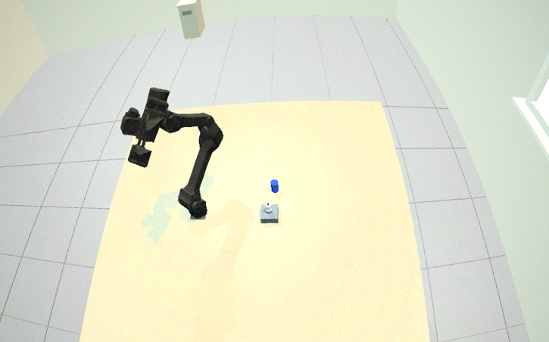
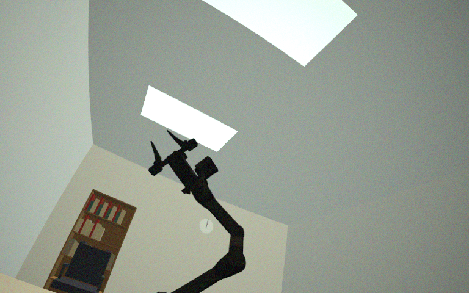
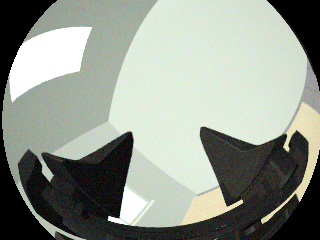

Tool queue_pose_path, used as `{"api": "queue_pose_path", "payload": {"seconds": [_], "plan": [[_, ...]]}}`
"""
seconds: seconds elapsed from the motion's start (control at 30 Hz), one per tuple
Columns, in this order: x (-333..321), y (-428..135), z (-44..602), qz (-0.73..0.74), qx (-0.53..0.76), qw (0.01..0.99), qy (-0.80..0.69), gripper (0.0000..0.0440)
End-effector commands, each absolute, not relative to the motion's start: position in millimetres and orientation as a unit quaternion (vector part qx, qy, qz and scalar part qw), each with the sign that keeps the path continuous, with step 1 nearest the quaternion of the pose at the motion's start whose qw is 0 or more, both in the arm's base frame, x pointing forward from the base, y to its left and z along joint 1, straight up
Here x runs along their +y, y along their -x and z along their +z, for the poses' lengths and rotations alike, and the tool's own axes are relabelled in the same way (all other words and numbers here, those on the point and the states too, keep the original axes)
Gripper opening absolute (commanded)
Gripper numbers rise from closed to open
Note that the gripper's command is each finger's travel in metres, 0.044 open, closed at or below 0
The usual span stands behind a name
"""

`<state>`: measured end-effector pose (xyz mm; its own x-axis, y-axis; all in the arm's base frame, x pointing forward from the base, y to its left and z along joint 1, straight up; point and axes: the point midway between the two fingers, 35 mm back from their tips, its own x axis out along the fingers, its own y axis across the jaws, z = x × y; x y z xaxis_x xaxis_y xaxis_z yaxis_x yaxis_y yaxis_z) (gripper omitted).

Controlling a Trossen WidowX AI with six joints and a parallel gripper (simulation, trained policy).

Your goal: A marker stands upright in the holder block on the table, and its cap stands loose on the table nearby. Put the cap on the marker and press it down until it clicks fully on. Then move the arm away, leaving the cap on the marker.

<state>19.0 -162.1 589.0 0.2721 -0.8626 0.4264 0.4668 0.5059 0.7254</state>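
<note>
The blue cap (image 1: 274, 186) stands upright on the table in the top view, a little behind the holder block. The grey holder block (image 1: 269, 218) sits on the table with the white marker (image 1: 268, 208) upright in it; its dark tip points up and is bare. My gripper (image 2: 159, 135) (image 3: 167, 130) is open and empty, with a wide gap between its fingers. It is raised high and far to the left of the cap and block, its fingers pointing up and away from the table. Neither the cap nor the marker shows in the wrist view or the exterior view.
The arm's base (image 1: 197, 209) stands on the pale table (image 1: 322, 291) left of the block. A white cabinet (image 1: 191, 18) is beyond the table's back edge. A bookshelf (image 2: 117, 226) and a dark chair (image 2: 90, 259) show in the exterior view.
</note>
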Motion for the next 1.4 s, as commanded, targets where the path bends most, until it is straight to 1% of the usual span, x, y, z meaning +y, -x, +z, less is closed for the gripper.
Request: {"api": "queue_pose_path", "payload": {"seconds": [0.0,0.67,1.37], "plan": [[-169,-21,584,-0.434,-0.404,0.765,-0.250,0.0309],[-203,-39,553,-0.411,-0.330,0.788,-0.317,0.0308],[-233,-74,513,-0.378,-0.239,0.810,-0.380,0.0307]]}}
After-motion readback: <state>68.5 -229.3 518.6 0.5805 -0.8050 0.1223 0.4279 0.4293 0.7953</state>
